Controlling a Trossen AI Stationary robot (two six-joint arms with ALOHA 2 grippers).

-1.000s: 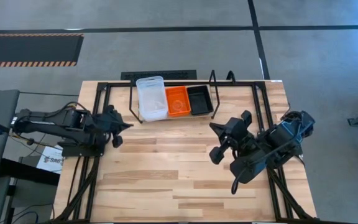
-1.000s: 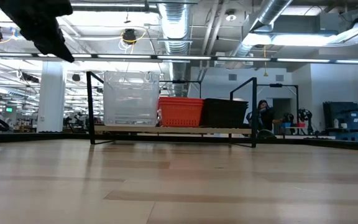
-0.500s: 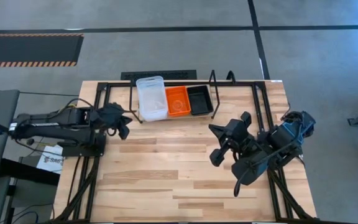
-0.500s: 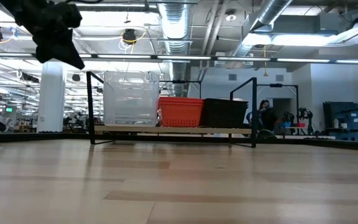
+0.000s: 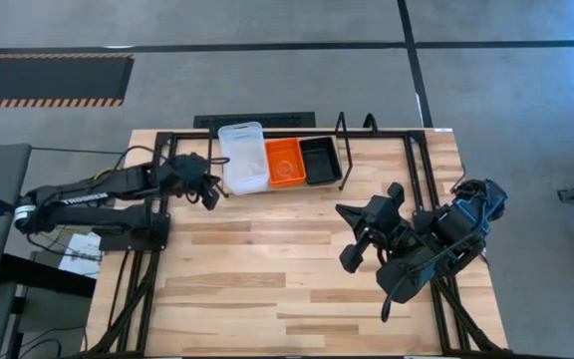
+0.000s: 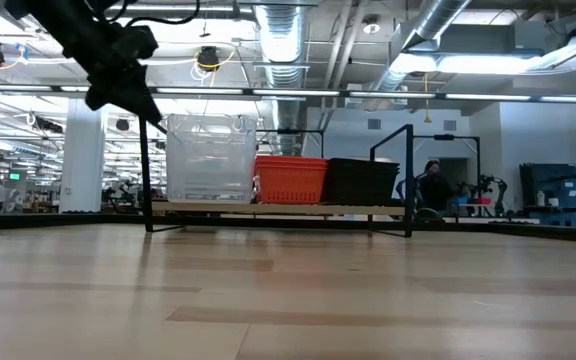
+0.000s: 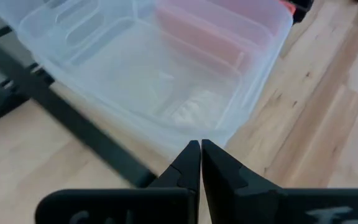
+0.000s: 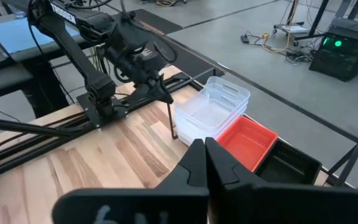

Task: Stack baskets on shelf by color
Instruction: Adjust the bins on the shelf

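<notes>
On the shelf (image 5: pixel 213 172) at the table's far side stand three groups of baskets side by side. A tall clear stack (image 5: pixel 242 158) is on the left, orange baskets (image 5: pixel 285 162) are in the middle and black ones (image 5: pixel 319 160) on the right. Each rests by its bottom on the shelf board (image 6: pixel 278 208). My left gripper (image 5: pixel 211 197) is shut and empty. Its tips (image 7: pixel 200 148) point at the near left corner of the clear stack (image 7: pixel 166 81), just short of it. My right gripper (image 5: pixel 345 211) hovers shut over the table's right half (image 8: pixel 204 147).
The shelf's black wire uprights (image 6: pixel 144 170) (image 6: pixel 409 180) stand at its two ends, one close beside my left gripper. Black frame rails (image 5: pixel 162 150) run along the table's edges. The wooden tabletop (image 5: pixel 267 279) in front of the shelf is bare.
My left gripper has swung from the table's left edge toward the far edge and rightward, up to the clear stack's near left corner. It rolled a little on the way and stayed shut. The baskets have not moved.
</notes>
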